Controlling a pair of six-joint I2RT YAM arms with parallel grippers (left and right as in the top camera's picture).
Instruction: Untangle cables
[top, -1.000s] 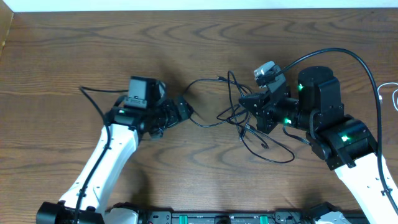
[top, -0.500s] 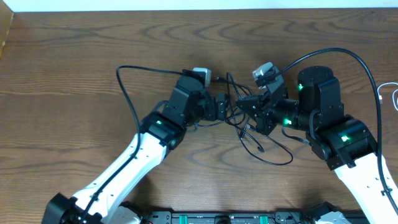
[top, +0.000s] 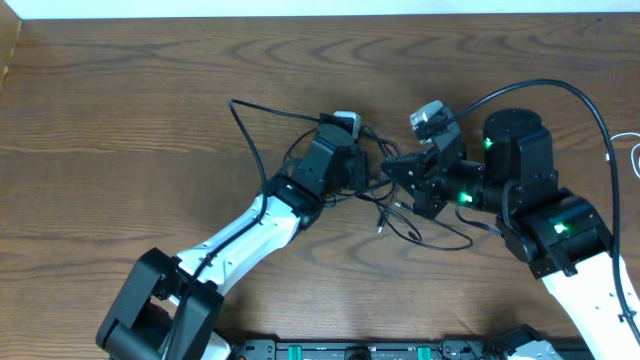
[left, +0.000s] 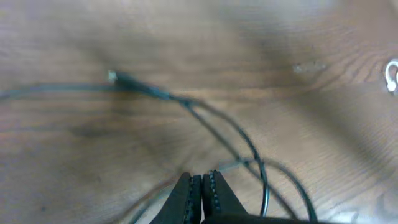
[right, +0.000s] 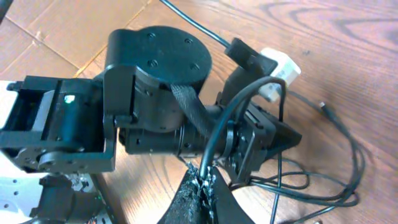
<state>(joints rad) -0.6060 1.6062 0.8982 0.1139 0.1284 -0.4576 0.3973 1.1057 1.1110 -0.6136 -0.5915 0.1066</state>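
Counter (top: 120, 100): brown wood, and everything sits on it.

Left arm (top: 250, 230) reaches in from your bottom-left toward the centre. Right arm (top: 560, 225) comes in from bottom-right. Overhead shows the two wrists nearly nose to nose mid-counter.

Left gripper (left: 202, 186): jaws pressed together, tips well above the wood. Its wrist view is blurred, so you can't tell whether a strand is caught between them. Faint strands run close on both sides of the tips.

Right gripper (right: 204, 182): jaws pinching a black cable. The strand leaves the tips and arcs up and right across the front of the left arm's wrist, which fills most of that view.

Cables (top: 398, 208): a black tangle in the middle of the counter, lying between and just below the two grippers. Loose loops spill toward the right arm's side. In the left wrist view, one strand lies flat on the wood and runs to the left. Two curved strands bend down past the jaws on the right.

White cable (top: 611, 152): at the far right edge, well apart from the tangle and only partly in frame.

Plug (left: 118, 77): small end of the flat strand, resting on the wood up-left of the left jaws. It's too blurred to tell the type.
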